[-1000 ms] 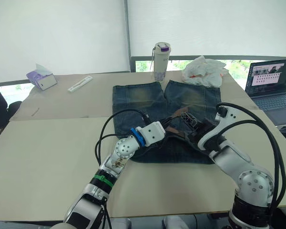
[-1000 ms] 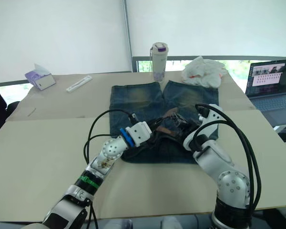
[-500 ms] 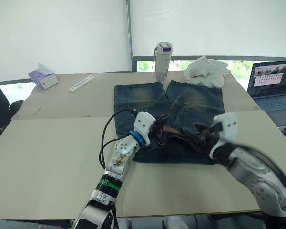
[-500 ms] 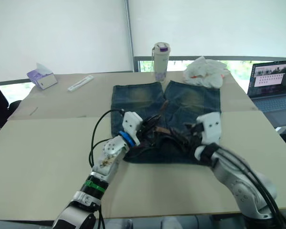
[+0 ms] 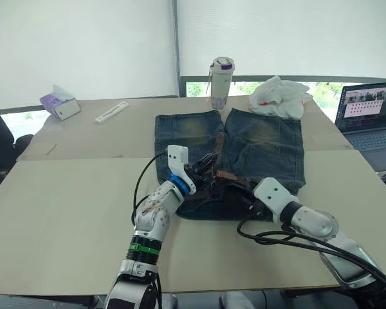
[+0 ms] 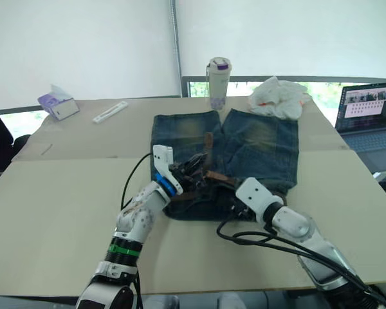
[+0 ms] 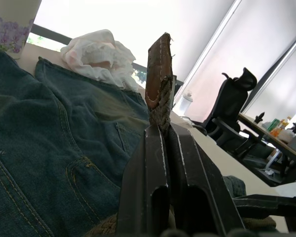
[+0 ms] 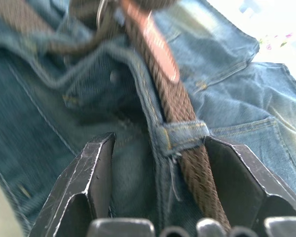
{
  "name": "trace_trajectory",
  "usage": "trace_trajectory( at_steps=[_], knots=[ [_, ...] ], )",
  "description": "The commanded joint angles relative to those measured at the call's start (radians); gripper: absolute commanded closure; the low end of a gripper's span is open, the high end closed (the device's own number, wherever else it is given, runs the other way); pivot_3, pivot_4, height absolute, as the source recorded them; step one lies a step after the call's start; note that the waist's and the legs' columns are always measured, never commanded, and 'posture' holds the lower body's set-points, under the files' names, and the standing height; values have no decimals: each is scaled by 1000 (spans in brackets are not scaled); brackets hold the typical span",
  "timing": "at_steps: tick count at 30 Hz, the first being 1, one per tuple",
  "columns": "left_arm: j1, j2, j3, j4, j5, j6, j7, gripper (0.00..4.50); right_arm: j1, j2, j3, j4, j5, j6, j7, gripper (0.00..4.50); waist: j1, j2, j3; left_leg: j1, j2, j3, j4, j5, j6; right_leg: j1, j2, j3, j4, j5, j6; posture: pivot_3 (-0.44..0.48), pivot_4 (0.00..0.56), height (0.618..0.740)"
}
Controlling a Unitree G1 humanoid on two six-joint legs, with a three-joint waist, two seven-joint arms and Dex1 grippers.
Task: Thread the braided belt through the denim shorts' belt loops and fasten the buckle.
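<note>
The denim shorts (image 5: 257,145) lie flat on the table, waistband toward me. My left gripper (image 7: 164,129) is shut on the braided belt (image 7: 159,74) just below its tapered tip, which sticks up between the fingers. From that gripper (image 5: 206,168) the brown strap runs along the waistband (image 5: 230,176). My right gripper (image 8: 160,148) is low over the waistband and open. Its fingers (image 8: 96,168) stand either side of a belt loop (image 8: 182,134) with the belt passing under it. A metal ring that may be the buckle (image 8: 99,14) shows blurred further along. In the head view this gripper (image 5: 249,203) sits at the shorts' near edge.
Beyond the shorts stand a bottle with a purple lid (image 5: 220,82) and a white plastic bag (image 5: 278,96). A laptop (image 5: 367,116) is at the far right. A tissue box (image 5: 59,105) and a white flat stick (image 5: 111,112) lie at the far left. Black cables (image 5: 276,235) trail from my right arm.
My right gripper has opened and the arm has dropped low to the waistband's near edge. My left gripper, still shut on the belt, has swung left and tilted upward.
</note>
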Motion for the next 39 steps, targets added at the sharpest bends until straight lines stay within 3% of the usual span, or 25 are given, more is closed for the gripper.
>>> trace_trajectory(
  at_steps=[1, 7, 15, 20, 24, 31, 35, 39],
  knots=[
    [-14, -13, 41, -59, -54, 22, 17, 4500, -2, 16, -7, -18, -43, -39, 23, 2531, 0, 0, 0, 0, 0, 0, 0, 0, 0, 0, 0, 0, 0, 0, 0, 0, 150, 740],
    [-55, -45, 167, -67, -186, 86, 102, 4500, 32, 13, -19, -5, -109, -68, 59, 4480, 1, -1, 0, 0, 0, -1, 0, 0, 0, 0, 0, 0, 0, 0, 0, 0, 150, 740],
    [-163, -32, 384, -51, -434, 142, 251, 4500, 68, 4, -42, 5, -156, -105, 100, 4480, 2, -3, 2, 1, 0, -1, 0, 0, 0, 0, 0, 0, 0, 0, 0, 0, 150, 740],
    [-201, 32, 464, -15, -498, 128, 281, 4500, 89, 5, -54, 12, -166, -140, 119, 4480, 4, -3, 1, 1, 0, -1, 0, 0, 0, 1, 0, 0, 0, 0, 0, 0, 150, 740],
    [-192, 74, 458, -10, -501, 131, 262, 4500, 108, 0, -64, 20, -177, -179, 127, 4480, 3, -4, 1, 1, 0, -1, 0, 0, -1, 1, 0, 0, 0, 0, 0, 0, 150, 740],
    [-148, 130, 281, -55, -373, 160, 133, 4500, 81, 25, -120, 25, -165, -242, 109, 4480, 4, -3, 1, 2, 0, -1, 0, 1, -1, 1, 0, 0, 0, 0, 0, 0, 150, 740],
    [-151, 120, 240, -68, -355, 165, 100, 4500, 111, 16, -161, -6, -112, -196, 167, 3056, 4, -3, 1, 2, 0, -1, 0, 1, -1, 2, 0, 0, 0, 0, 0, 0, 150, 740],
    [-166, 106, 177, -75, -334, 180, 48, 4500, 166, 35, -301, -125, 127, -29, 262, 1605, 5, -4, 1, 2, 0, -1, 0, 1, -1, 2, 0, 0, 0, 0, -1, 0, 150, 740]
  ],
)
